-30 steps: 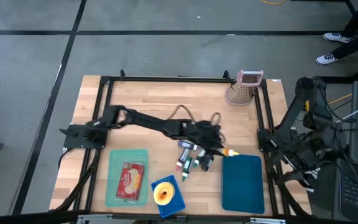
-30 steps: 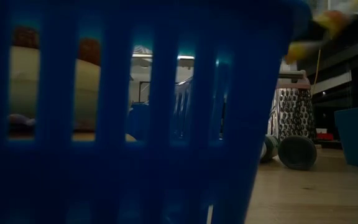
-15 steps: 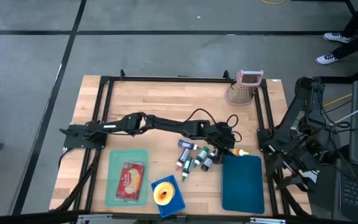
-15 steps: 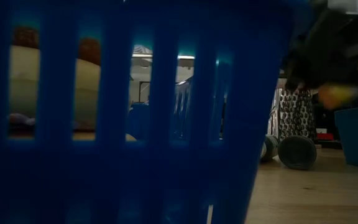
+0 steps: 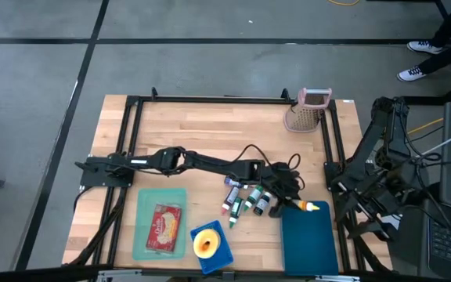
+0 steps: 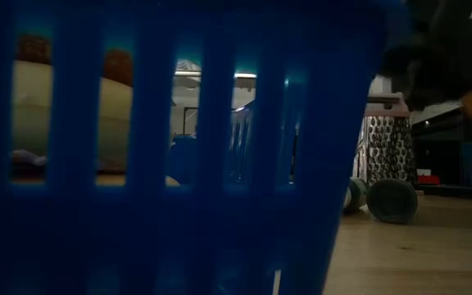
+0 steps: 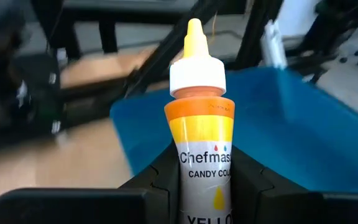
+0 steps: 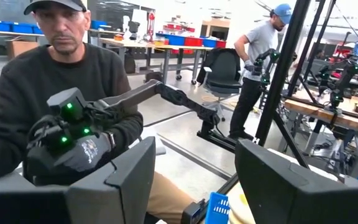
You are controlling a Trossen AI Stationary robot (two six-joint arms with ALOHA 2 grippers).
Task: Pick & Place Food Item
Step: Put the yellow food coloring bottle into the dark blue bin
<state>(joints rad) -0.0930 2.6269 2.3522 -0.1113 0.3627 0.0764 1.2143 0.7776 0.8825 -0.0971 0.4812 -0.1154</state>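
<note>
A yellow candy-colour bottle [image 7: 201, 124] with a white cap and yellow tip sits between the fingers of my left gripper [image 7: 201, 183], which is shut on it. In the high view my left gripper [image 5: 294, 202] reaches across the table, and the bottle [image 5: 310, 207] hangs over the far left corner of the dark teal tray [image 5: 308, 239]. Several other small bottles [image 5: 245, 197] lie on the wood beside that tray. My right gripper [image 8: 194, 180] is parked off the table's right edge, open, facing the room. My left gripper pinches the bottle's labelled body [image 7: 194, 171] between its two fingers [image 7: 160, 183], one on each side. The fingers come from the table's left, slanting a little downward. The bottle lies along them, cap end pointing away, lifted clear above the teal tray [image 7: 291, 124].
A light teal tray [image 5: 143, 235] holds a red packet [image 5: 166, 227] at the near left. A blue basket [image 5: 221, 254] with a yellow item stands beside it and fills the low view [image 6: 179, 147]. A grater [image 5: 308, 110] stands far right. People show in the right wrist view.
My left gripper has carried the yellow bottle toward the table's right and near edges and down. It has gone from beside the loose bottles to over the dark teal tray's far left corner. It has stayed shut on the bottle.
</note>
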